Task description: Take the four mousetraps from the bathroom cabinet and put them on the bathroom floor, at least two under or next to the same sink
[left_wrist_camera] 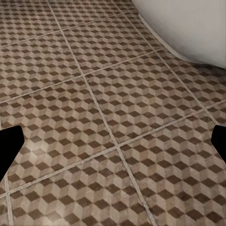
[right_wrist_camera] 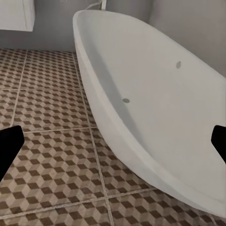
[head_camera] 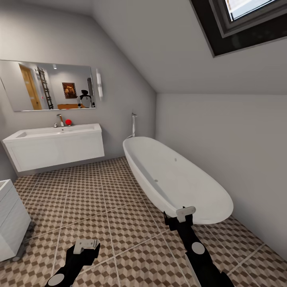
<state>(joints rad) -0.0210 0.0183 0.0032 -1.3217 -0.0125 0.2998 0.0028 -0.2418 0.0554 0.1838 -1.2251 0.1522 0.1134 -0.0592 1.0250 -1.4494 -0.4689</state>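
The robot faced the bathroom sink [head_camera: 56,147] across the patterned bathroom floor [head_camera: 103,207], the bathtub [head_camera: 175,179] to its right. Both the left pincer [left_wrist_camera: 113,141] and the right pincer [right_wrist_camera: 113,141] hung spread wide, carrying nothing. I saw no mousetraps from there. I'd guess such small wooden traps are light and stiff, best pinched by the board edges, clear of the wire.

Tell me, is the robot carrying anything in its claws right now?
No. Both the left gripper and the right gripper are open and empty, above the tiled floor.
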